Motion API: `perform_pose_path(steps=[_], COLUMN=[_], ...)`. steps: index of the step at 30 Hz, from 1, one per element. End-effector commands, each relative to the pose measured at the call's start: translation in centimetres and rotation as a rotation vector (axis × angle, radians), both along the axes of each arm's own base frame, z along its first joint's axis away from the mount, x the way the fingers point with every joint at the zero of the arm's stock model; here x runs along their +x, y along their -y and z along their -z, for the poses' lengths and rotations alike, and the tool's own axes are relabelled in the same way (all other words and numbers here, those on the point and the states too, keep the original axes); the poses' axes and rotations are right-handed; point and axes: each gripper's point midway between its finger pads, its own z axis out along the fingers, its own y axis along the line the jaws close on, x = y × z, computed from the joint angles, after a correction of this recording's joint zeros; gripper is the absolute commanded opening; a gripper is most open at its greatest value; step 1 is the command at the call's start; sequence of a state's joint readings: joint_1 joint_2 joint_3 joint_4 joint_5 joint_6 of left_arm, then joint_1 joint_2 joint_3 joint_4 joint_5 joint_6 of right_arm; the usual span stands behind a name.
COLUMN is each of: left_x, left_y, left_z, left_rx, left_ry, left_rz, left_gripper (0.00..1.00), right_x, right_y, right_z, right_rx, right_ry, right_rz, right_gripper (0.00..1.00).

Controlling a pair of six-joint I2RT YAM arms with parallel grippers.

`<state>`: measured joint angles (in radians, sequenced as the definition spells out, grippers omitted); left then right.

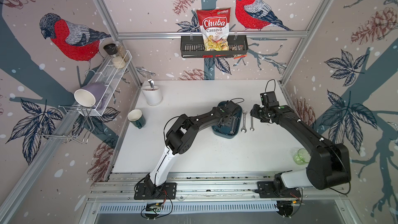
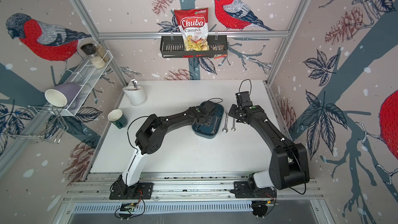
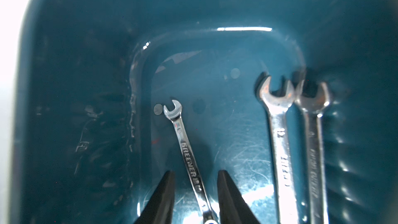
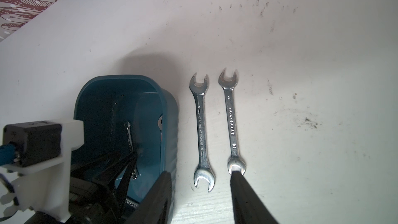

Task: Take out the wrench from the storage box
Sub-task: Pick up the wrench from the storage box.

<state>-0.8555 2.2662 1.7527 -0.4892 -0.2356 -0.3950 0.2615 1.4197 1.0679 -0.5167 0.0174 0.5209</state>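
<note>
The dark teal storage box (image 1: 224, 135) (image 2: 204, 135) (image 4: 170, 113) sits mid-table. My left gripper (image 3: 196, 173) (image 1: 225, 123) reaches down into it, open, its jaws standing either side of the shank of a small wrench (image 3: 189, 158) (image 4: 129, 135) lying on the box floor, with gaps on both sides. A larger wrench (image 3: 277, 130) (image 1: 233, 123) lies along the box wall, with a similar shape beside it that may be a reflection. Two wrenches (image 4: 201, 130) (image 4: 231, 121) (image 1: 244, 121) lie on the table right of the box. My right gripper (image 4: 200, 172) (image 1: 253, 112) hovers open over their ends.
A teal mug (image 1: 136, 118) and a white pot with a fork (image 1: 151, 94) stand at the table's left. A green glass (image 1: 301, 157) sits near the right arm's base. A black wall basket (image 1: 189, 49) holds a chips bag, and a white wire shelf (image 1: 107, 76) hangs on the left wall.
</note>
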Motion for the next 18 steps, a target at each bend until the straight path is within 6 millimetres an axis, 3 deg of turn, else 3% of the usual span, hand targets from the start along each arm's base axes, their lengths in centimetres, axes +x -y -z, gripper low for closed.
perform_pose_path(steps=[1,10,18], left_x=[-0.8,-1.1,-0.5], left_y=[0.3,-0.2,-0.6], left_z=[1.1,2.9,3.3], left_rx=[0.010,0.039,0.032], left_ry=[-0.028,-0.053,-0.033], left_rz=[0.003,-0.030,-0.042], left_gripper=[0.37,0.34,0.19], right_x=[0.0,-0.2,-0.1], right_y=[0.0,0.3,0.4], right_z=[-0.3,-0.4,-0.6], right_rx=[-0.001,0.006,0.018], right_ry=[0.011,0.017,0.024], right_rz=[-0.010,-0.006,-0.006], right_gripper=[0.50,0.50,0.50])
